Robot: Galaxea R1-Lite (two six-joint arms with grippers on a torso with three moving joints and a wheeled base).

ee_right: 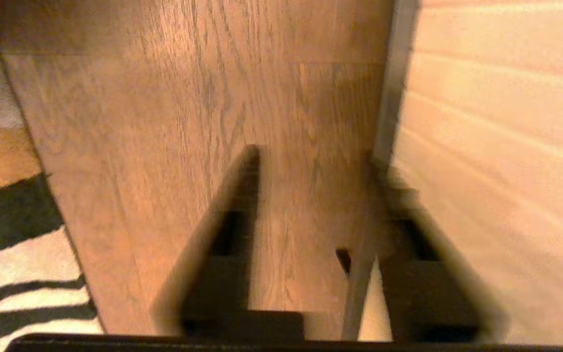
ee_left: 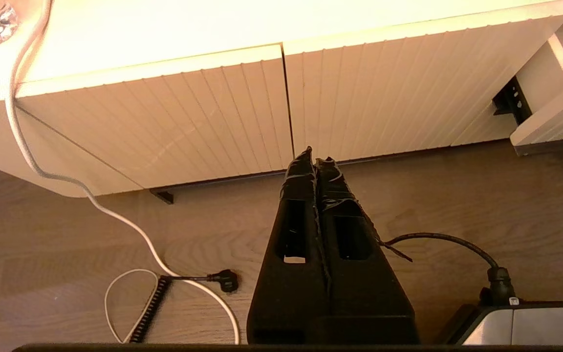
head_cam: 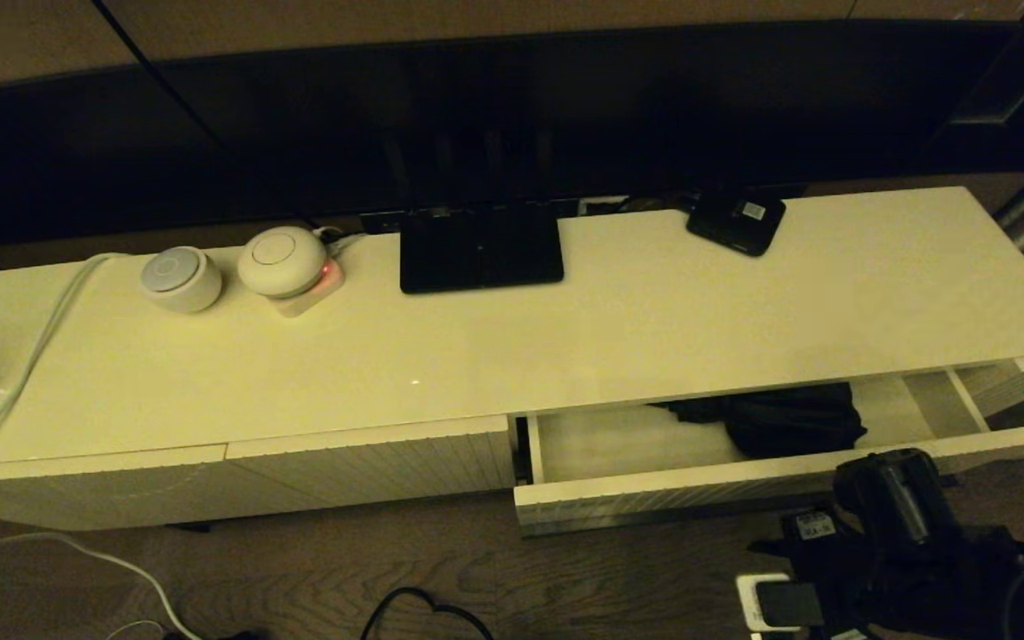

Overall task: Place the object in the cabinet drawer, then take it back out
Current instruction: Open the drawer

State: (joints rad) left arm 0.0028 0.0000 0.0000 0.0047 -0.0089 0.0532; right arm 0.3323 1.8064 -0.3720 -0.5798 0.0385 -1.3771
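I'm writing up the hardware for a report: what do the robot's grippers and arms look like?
The left gripper has two long, tapering matte black fingers wrapped in wrinkled black tape, each with a rectangular cut-out window. The right gripper shows the same black tapering fingers with cut-outs, blurred. From the head camera the right arm is bulky black with white stickers on it near the gripper.

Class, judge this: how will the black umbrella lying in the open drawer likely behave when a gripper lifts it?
The umbrella looks baggy and crumpled, so its fabric will probably sag and shift in a pinch. Lying slumped in the drawer, it seems unlikely to roll.
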